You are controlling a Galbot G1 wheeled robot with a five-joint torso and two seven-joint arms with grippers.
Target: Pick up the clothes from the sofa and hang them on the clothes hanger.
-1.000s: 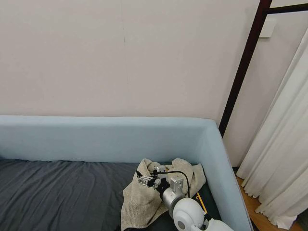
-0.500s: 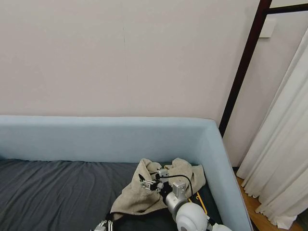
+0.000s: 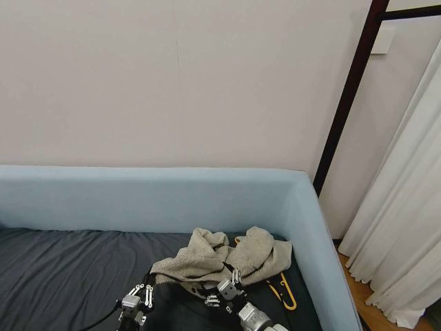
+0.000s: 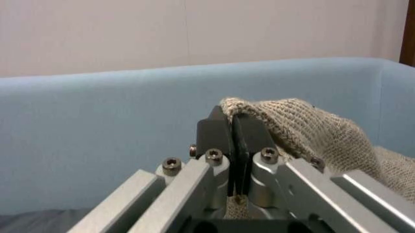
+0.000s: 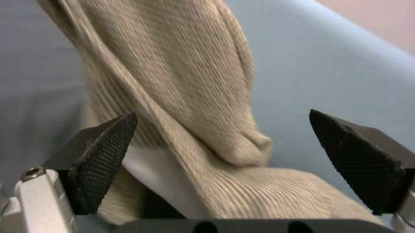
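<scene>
Two grippers at the right corner of your sofa [image 3: 138,200]; left gripper [image 4: 232,127] clamped tight on an edge of the beige sweater [image 3: 207,258]; right gripper [image 5: 224,145] spread wide, knit between its fingers; sweater bunched on the seat beside a yellow hanger [image 3: 284,289].

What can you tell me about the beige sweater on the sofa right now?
The beige sweater is a ribbed knit, crumpled in a heap on the sofa's dark seat in the corner by the light blue armrest. The left gripper is shut on one edge. The right gripper is open with a fold hanging between its fingers. A yellow hanger lies at its right side.
</scene>
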